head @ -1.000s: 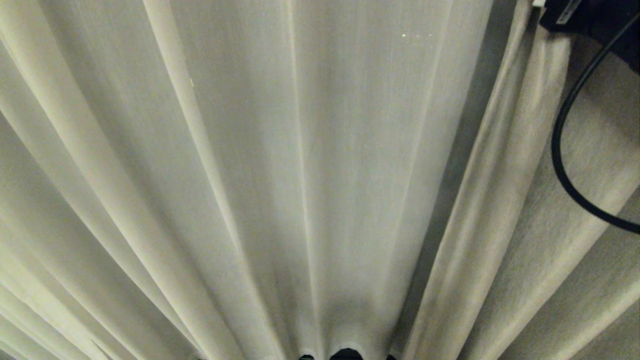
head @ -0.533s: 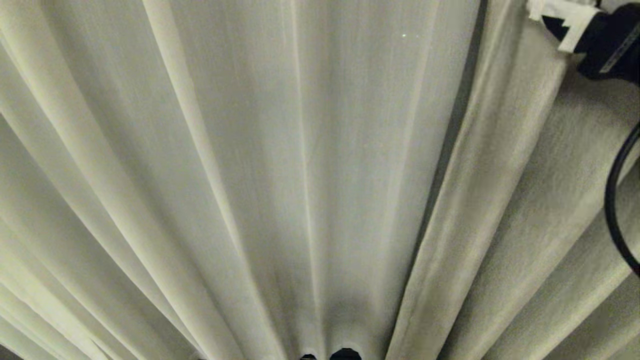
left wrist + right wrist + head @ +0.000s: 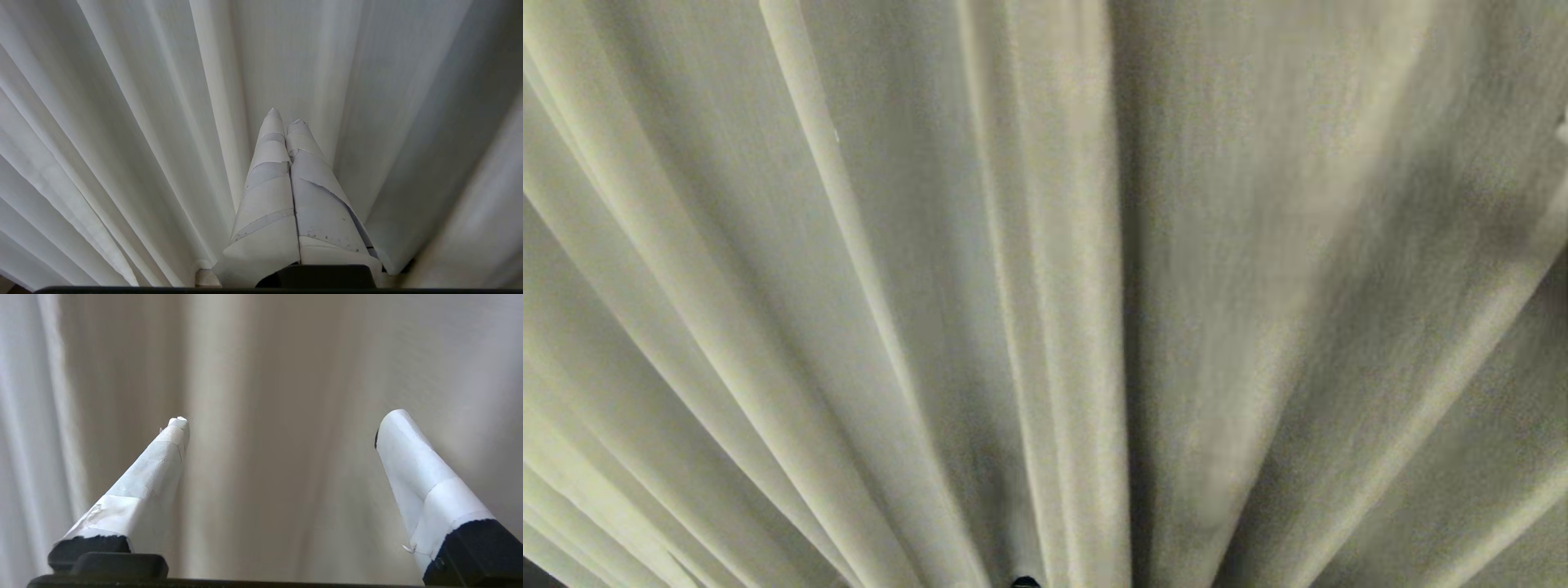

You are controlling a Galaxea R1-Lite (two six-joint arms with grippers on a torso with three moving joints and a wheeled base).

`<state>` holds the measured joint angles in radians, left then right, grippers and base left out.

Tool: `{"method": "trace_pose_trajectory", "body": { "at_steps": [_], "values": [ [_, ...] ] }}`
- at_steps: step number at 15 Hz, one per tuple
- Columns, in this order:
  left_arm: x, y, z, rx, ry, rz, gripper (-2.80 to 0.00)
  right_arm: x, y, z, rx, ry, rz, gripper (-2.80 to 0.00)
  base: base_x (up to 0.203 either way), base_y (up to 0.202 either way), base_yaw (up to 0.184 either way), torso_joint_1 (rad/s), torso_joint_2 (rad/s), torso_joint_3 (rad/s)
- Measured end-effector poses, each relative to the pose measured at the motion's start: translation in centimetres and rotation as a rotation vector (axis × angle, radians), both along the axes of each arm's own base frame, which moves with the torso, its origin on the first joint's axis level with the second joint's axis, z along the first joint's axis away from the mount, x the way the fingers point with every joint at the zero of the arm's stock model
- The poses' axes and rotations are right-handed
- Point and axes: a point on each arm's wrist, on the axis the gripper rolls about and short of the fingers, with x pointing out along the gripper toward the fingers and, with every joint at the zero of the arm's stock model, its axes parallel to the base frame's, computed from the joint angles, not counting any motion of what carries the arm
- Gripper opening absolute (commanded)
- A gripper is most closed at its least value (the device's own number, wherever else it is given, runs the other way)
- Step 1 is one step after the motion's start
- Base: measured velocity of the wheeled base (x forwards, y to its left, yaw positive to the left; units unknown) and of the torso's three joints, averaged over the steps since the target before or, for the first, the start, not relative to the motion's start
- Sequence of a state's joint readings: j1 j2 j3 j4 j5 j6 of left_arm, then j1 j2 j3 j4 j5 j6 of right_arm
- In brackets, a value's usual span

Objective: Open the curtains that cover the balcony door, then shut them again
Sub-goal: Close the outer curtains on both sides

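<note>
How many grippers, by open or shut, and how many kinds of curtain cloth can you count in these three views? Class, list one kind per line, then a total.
Open grippers: 1, the right gripper
Shut grippers: 1, the left gripper
Curtain cloths: 2, the smooth sheer curtain and the grainy thick curtain
Total: 4

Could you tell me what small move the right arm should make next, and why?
Probably keep sweeping left, carrying the thick curtain's edge further across: the right end effector stands wide open with only fabric beyond its tips and nothing gripped, and the thick curtain covers only part of the head view, so it doesn't look fully closed.
</note>
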<state>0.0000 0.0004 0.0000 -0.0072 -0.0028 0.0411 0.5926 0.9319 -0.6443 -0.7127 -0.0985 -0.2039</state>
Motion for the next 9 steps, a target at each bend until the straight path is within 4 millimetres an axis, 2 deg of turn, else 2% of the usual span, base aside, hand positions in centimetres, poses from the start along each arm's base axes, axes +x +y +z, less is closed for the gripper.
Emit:
{"method": "trace_pose_trajectory", "body": {
  "at_steps": [4, 9],
  "values": [
    [0.0, 0.0, 0.0, 0.000, 0.000, 0.000, -2.80, -3.2, -1.9, -2.8, -0.019, -0.003, 0.063, 0.00, 0.000, 0.000, 0.000, 0.000, 0.00, 0.000],
    [0.0, 0.0, 0.0, 0.000, 0.000, 0.000, -2.80, -4.8, -2.9, -4.3, -0.004, -0.015, 0.066, 0.00, 0.000, 0.000, 0.000, 0.000, 0.00, 0.000]
  ]
}}
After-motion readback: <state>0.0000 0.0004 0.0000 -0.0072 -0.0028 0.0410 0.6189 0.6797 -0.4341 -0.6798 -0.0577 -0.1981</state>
